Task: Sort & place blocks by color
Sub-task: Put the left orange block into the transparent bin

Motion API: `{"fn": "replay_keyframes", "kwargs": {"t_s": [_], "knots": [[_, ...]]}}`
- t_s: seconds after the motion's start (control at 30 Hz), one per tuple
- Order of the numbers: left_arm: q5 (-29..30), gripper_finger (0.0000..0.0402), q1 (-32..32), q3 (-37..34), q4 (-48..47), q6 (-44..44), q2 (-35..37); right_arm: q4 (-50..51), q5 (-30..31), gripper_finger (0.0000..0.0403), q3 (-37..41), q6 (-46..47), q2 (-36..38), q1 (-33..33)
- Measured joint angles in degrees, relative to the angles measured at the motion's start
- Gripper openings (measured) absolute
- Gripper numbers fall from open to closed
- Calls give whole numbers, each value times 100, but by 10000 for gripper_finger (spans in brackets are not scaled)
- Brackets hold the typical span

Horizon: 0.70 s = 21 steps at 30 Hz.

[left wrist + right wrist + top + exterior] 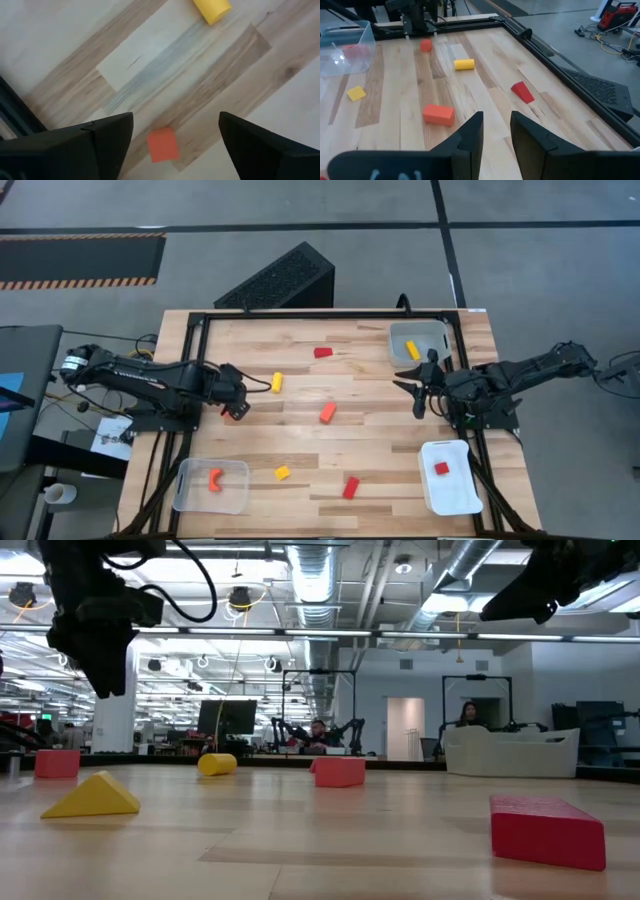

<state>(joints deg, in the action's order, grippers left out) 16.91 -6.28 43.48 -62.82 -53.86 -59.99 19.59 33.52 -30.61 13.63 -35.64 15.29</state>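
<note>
My left gripper (pixel 236 398) (pixel 175 145) is open above a small orange cube (pixel 162 144) (pixel 238 411) that lies flat on the table. Its fingers hover well above the cube without touching it. A yellow cylinder (pixel 278 381) (pixel 212 9) lies just beyond, toward the right. My right gripper (pixel 412 392) (pixel 497 131) is open with a narrow gap and hovers near the table's right side, touching nothing. Loose on the wood lie a red wedge (pixel 323 352), an orange bar (pixel 327 412), a yellow piece (pixel 283 473) and a red bar (pixel 351 487).
A clear tray (pixel 235 490) at the near left holds an orange piece (pixel 215 478). A white tray (pixel 455 490) at the near right holds a red block (pixel 441 468). A clear tray (pixel 430 332) at the far right holds a yellow block (pixel 412 350). A black frame (pixel 300 314) edges the table.
</note>
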Motion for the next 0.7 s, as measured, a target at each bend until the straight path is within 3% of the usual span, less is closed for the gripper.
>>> {"fn": "replay_keyframes", "kwargs": {"t_s": [0.7], "knots": [[-557,291,2,-632,-89,-331,554,130,-13,120,-2,151,-84,0]]}}
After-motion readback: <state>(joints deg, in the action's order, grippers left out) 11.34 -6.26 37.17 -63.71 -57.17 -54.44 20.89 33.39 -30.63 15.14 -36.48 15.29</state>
